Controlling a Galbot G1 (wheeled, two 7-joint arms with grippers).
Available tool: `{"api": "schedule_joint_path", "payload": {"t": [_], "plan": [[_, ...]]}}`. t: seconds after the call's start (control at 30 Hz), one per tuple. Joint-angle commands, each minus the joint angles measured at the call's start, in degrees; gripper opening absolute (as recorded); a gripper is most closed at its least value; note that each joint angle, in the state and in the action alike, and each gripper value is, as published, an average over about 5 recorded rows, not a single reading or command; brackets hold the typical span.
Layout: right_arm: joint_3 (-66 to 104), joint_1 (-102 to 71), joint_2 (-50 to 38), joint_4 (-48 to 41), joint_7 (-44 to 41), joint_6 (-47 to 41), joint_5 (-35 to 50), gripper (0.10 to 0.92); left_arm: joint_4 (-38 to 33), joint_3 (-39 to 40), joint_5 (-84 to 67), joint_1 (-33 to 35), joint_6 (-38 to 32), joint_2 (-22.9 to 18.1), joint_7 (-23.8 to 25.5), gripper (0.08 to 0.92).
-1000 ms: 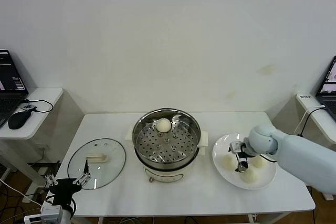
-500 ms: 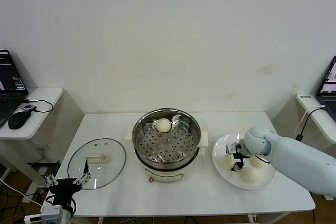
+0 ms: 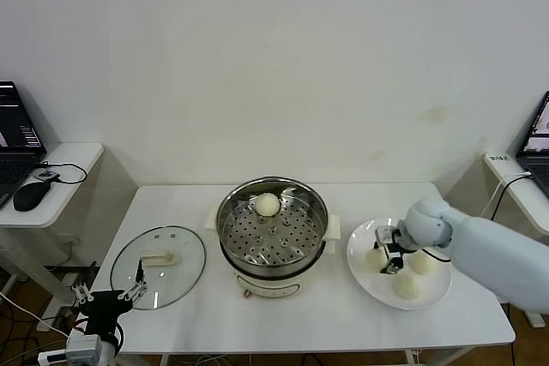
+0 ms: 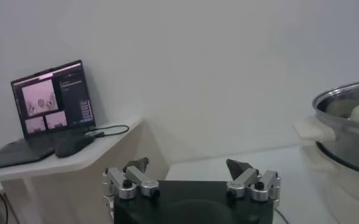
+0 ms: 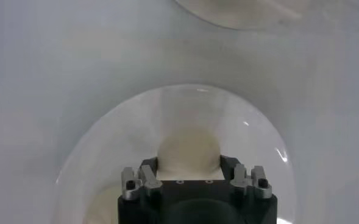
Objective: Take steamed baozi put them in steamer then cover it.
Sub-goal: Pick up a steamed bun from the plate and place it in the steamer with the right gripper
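Observation:
The steamer (image 3: pixel 271 227) stands mid-table with one baozi (image 3: pixel 267 204) on its perforated tray. To its right a white plate (image 3: pixel 360 276) carries three baozi. My right gripper (image 3: pixel 388 259) is just above the plate, shut on the baozi (image 3: pixel 377 257) nearest the steamer. In the right wrist view that baozi (image 5: pixel 188 146) fills the gap between the fingers (image 5: pixel 150 165) of the right gripper (image 5: pixel 189 161), over the plate (image 5: pixel 136 115). The other two baozi (image 3: pixel 420 263) (image 3: pixel 405 287) lie free. The cover (image 3: pixel 159 265) rests flat on the table's left. My left gripper (image 3: pixel 110 297) (image 4: pixel 188 163) waits open above the table's front-left corner.
A side table on the left holds a laptop (image 4: pixel 48 97) and a mouse (image 3: pixel 27 197). Another laptop (image 3: pixel 536 139) sits on a stand at the far right. The steamer's rim (image 4: pixel 344 100) shows in the left wrist view, off to the side of the gripper.
My right gripper was open over the plate and has shut around the baozi nearest the steamer, shifting slightly toward the steamer. The left arm has not moved.

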Motion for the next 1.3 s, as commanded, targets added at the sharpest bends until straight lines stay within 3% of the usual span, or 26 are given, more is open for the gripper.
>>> {"api": "schedule_joint_path", "payload": {"t": [0.03, 0.23, 0.47, 0.7, 0.9, 1.3], "plan": [[-3.0, 10.8, -4.4, 4.5, -1.0, -0.9, 7.3, 0.637, -0.1, 0.2, 0.0, -0.2, 0.1, 0.1, 0.0, 0.823], [-13.3, 28.9, -3.3, 8.6, -0.8, -3.8, 15.0, 0.644, -0.1, 0.7, 0.0, -0.5, 0.1, 0.3, 0.0, 0.823], [-20.5, 41.4, 8.5, 8.6, 2.8, -8.3, 25.6, 0.652, 0.0, 0.7, -0.3, -0.7, 0.0, 0.8, 0.0, 0.823], [-20.2, 37.4, 23.2, 4.0, 8.7, -13.0, 33.8, 0.658, -0.1, -0.2, -0.6, -0.6, -0.2, 0.9, -0.2, 0.823], [-19.7, 31.2, 32.5, -1.7, 13.1, -15.2, 35.5, 0.661, -0.2, -1.9, -1.4, -0.6, -0.1, 1.5, -0.1, 0.823], [-20.1, 25.0, 42.2, -8.9, 16.6, -17.4, 35.8, 0.662, 0.3, -1.7, -1.5, -1.5, -0.1, 1.5, 0.0, 0.823]]}}
